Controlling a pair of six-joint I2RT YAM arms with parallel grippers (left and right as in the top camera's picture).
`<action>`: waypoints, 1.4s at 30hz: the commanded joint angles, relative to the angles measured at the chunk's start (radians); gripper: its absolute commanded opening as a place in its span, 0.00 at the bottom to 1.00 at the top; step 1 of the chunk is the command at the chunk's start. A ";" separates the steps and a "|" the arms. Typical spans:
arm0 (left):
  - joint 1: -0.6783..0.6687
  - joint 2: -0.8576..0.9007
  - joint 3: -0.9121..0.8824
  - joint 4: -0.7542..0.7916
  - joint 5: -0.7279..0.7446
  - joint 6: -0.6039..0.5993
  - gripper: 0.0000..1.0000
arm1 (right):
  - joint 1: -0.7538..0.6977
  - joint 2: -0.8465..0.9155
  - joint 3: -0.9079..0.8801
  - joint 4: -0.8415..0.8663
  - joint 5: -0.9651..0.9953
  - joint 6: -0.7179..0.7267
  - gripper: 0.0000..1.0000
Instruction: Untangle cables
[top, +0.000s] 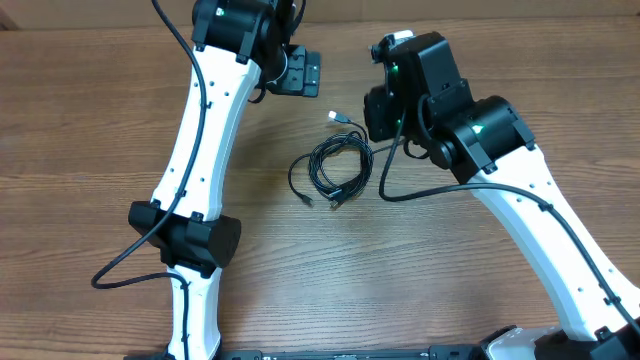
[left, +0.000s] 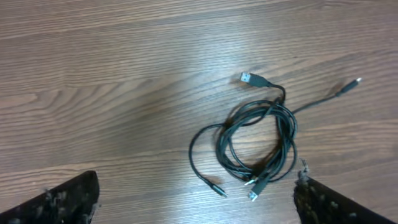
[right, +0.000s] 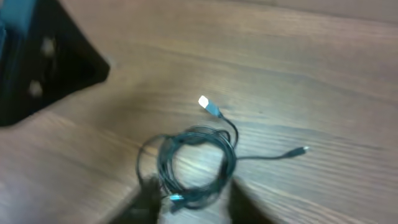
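The left hand (left: 198, 183) is spread wide and holds nothing. Its two dark fingers (left: 62, 200) sit at the bottom corners of its own view, well apart. The cables (left: 258, 143) lie on the wooden surface (left: 93, 74) ahead of that hand, a little toward its right finger, wound into a loose black coil of several loops. A silver-tipped USB plug (left: 250, 78) sticks out of the coil on the upper side in the left hand's view. A thin tail (left: 323, 98) runs off further right and ends in a small plug. Two short ends with small tips poke out of the lower side of the coil, just beside the right finger. One slack loop bulges out toward the left finger.

The right hand (right: 191, 198) hangs over the same coil. Its view is blurred, but its own two fingers (right: 146, 200) show as dark shapes standing partly apart, with the lower edge of the coil lying in the gap. Neither one touches a cord — nothing looks clamped. Seen from above, the coil lies flat between the two hands, nearer the right hand and apart from the left.
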 joint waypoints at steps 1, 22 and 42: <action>-0.001 -0.013 0.003 -0.005 0.031 0.025 1.00 | 0.004 0.011 -0.035 -0.003 -0.026 0.029 0.61; -0.001 -0.013 0.002 -0.036 0.031 0.026 1.00 | 0.001 0.265 -0.298 0.177 -0.145 0.690 0.45; -0.001 -0.013 0.002 -0.062 0.023 0.029 1.00 | -0.009 0.426 -0.298 0.232 -0.087 0.690 0.61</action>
